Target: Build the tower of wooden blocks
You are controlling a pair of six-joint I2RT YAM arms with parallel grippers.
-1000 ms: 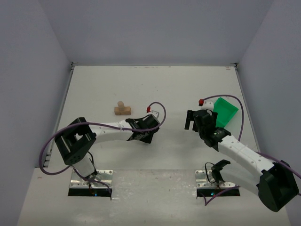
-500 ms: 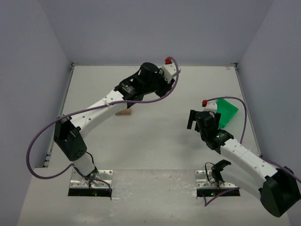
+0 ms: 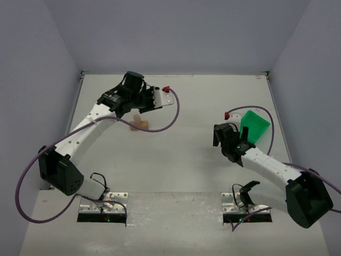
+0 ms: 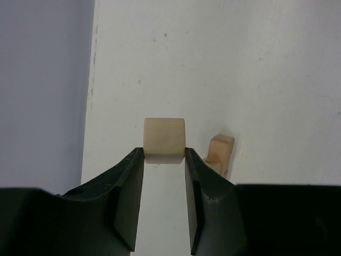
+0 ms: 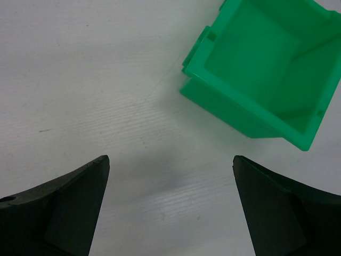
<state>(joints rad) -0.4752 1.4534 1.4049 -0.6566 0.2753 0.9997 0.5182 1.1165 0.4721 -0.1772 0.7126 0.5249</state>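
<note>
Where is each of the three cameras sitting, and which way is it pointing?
Top external: fixed high behind the bases, looking down over the table; left arm and right arm show.
Left wrist: on the left arm, looking down past the left end effector, shut on a wood cube, at the table.
Right wrist: on the right arm, looking down through the open right end effector at the green bin.
Shared: top and left wrist show the block stack; top and right wrist, the green bin.
</note>
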